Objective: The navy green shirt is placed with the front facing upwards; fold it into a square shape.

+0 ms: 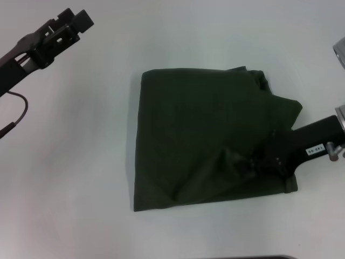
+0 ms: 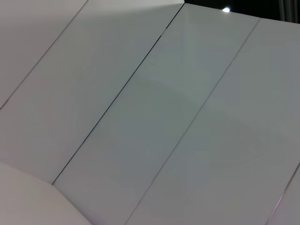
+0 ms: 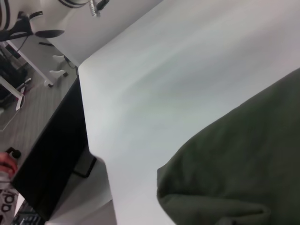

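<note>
Olive cloth takes up the middle of the white worktop (image 1: 70,162): the navy green shirt (image 1: 199,140) lies there folded into a rough, slightly skewed rectangle, its left edge straight and its near edge running along towards the robot. No lettering shows on the upturned face. A diagonal crease runs from the near left corner up towards the centre, and a bunched bit of fabric sticks out at the far right corner. The right pincer (image 1: 245,162) reaches in from the right side and sits low on the shirt's near right part, its dark tips lost against the dark cloth, so I cannot tell whether they are apart or closed on the fabric. The right wrist view shows a rounded folded corner of the shirt (image 3: 234,178) resting on the worktop, with the worktop's edge and a dark panel below it. The left pincer (image 1: 73,24) is held up and away at the far left, well apart from the shirt, its fingers wide apart with nothing between them.
</note>
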